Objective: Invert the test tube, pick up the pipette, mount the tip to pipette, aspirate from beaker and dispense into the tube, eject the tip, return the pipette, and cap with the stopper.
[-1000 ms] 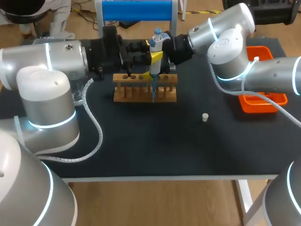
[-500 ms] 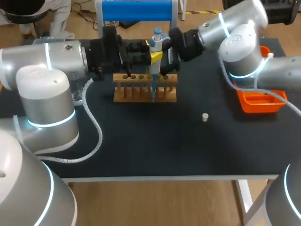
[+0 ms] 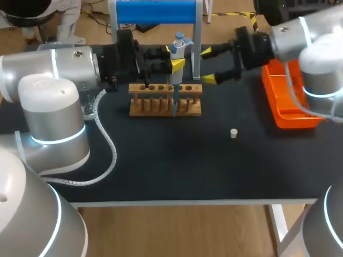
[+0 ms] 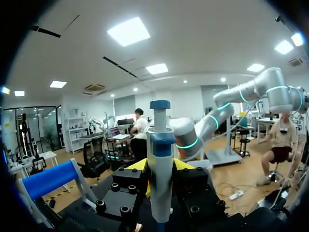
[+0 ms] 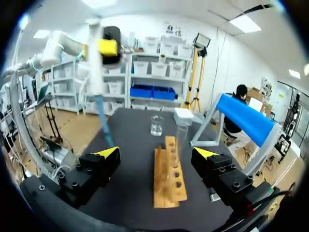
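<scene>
— Where are we holding the pipette (image 3: 176, 75)?
— Our left gripper (image 3: 174, 57) is clamping its white barrel upright, with the blue tip pointing down at the wooden rack (image 3: 165, 100).
— And our right gripper (image 3: 208, 65)?
— We are moving it away to the right of the rack, tilted somewhat down, fingers wide apart. The small stopper (image 3: 233, 133) is lying on the black table (image 3: 177, 160).

We are holding the white-and-blue pipette (image 3: 177, 51) upright over the rack (image 3: 155, 110), its blue tip (image 3: 174, 104) pointing down. The white stopper (image 3: 233, 133) is lying right of the rack, nearer; the clear beaker (image 5: 156, 125) is standing past its left end.
</scene>
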